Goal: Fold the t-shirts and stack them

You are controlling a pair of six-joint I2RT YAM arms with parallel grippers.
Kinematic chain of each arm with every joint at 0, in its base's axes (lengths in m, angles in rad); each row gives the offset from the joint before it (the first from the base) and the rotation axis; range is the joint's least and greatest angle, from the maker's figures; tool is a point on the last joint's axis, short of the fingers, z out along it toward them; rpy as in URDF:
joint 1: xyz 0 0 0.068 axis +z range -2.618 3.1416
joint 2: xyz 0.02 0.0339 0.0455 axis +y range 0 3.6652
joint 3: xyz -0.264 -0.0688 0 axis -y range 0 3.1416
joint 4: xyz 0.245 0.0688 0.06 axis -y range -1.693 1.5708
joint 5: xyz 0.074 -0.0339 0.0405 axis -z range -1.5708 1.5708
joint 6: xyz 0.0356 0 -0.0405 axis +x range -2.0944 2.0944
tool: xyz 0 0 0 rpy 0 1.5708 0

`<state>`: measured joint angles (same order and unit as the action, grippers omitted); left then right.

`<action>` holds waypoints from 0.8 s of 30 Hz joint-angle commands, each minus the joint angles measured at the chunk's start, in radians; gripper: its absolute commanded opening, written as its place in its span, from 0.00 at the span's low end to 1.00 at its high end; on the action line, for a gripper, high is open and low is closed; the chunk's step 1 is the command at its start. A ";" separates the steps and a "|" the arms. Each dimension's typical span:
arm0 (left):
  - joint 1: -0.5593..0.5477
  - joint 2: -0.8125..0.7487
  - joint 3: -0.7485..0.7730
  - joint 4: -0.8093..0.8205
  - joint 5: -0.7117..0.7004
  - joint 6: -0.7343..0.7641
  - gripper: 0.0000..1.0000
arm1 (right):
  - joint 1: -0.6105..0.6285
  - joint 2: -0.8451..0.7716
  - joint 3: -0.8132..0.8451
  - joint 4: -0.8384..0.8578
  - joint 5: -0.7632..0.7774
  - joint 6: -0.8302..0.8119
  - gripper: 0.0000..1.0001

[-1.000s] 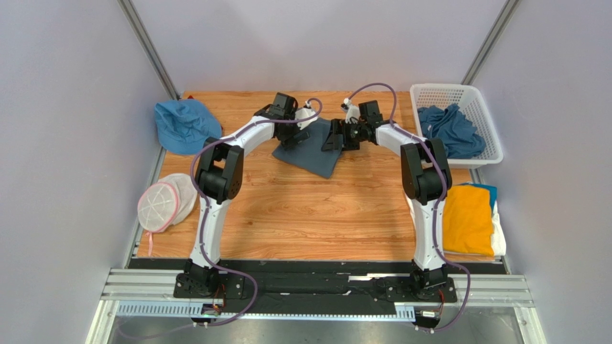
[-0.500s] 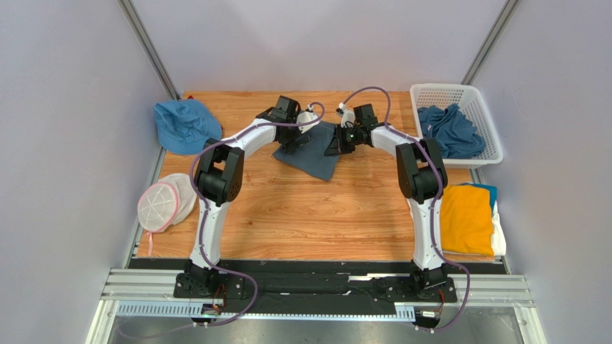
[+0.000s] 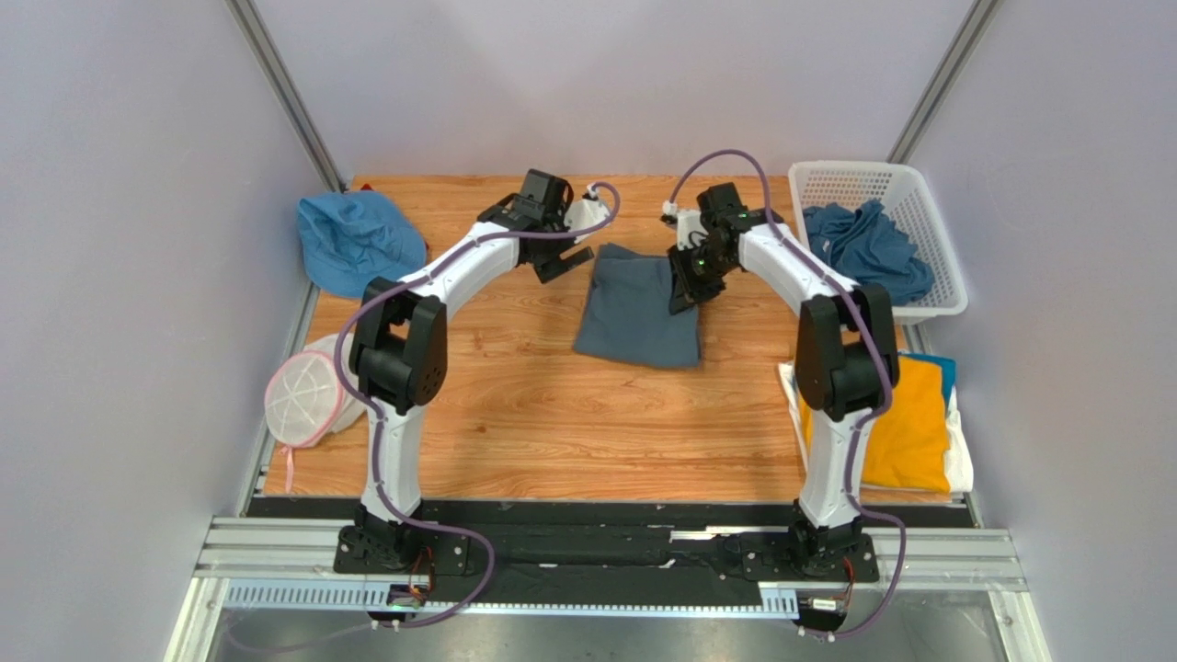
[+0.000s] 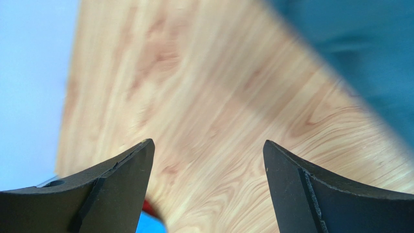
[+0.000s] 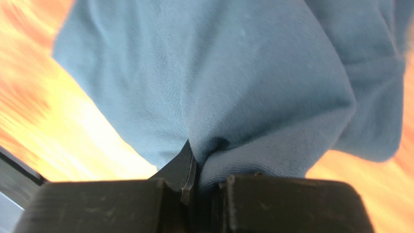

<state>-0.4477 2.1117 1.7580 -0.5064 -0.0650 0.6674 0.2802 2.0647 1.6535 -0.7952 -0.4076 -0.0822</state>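
A folded dark slate-blue t-shirt (image 3: 633, 311) lies on the wooden table at mid back. My right gripper (image 3: 687, 284) is at its right edge, shut on a bunched fold of the cloth (image 5: 233, 73); in the right wrist view the right gripper (image 5: 194, 162) pinches the fabric tight. My left gripper (image 3: 556, 258) is just left of the shirt, apart from it. In the left wrist view the left gripper (image 4: 208, 143) is open over bare wood, with the shirt (image 4: 374, 58) blurred at the upper right.
A white basket (image 3: 923, 193) at the back right holds more slate-blue shirts (image 3: 864, 255). A mustard-yellow shirt (image 3: 905, 421) tops a stack at the right edge. A bright blue hat (image 3: 357, 237) and a white mesh pouch (image 3: 307, 393) lie on the left.
The right gripper shut on the shirt's edge and drew it rightward; the shirt now lies squarer. The left gripper came off the cloth and rose.
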 commanded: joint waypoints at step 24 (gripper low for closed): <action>0.017 -0.211 -0.100 -0.014 -0.068 0.058 0.91 | -0.380 -0.704 -0.195 -0.650 0.377 -0.413 0.00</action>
<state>-0.4313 1.9579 1.6501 -0.5179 -0.1364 0.7132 -0.0299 1.4311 1.4761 -1.3476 -0.1051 -0.4194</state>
